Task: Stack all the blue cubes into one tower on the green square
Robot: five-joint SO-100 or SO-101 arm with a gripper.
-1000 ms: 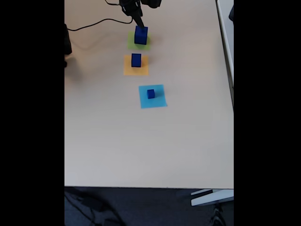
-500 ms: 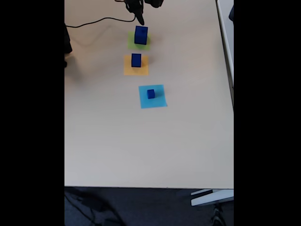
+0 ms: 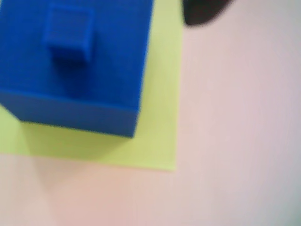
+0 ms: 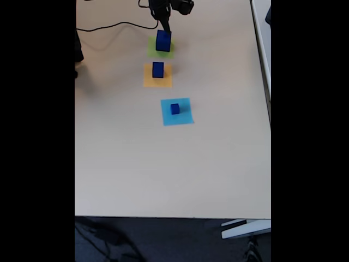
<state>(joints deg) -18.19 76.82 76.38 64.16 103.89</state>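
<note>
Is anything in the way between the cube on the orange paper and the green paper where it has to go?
Nothing visible blocks the way. In the fixed view only bare table lies between the cube on the orange square and the green square. The green square already holds a big blue cube with a tiny cube on top, so it must go above those.

Compared with the earlier fixed views, we see the gripper (image 4: pixel 165 27) lowered toward the largest blue cube (image 4: pixel 163 41) on the green square (image 4: pixel 161 52), first drawing back toward the table's far edge, then returning just above the cube.
</note>
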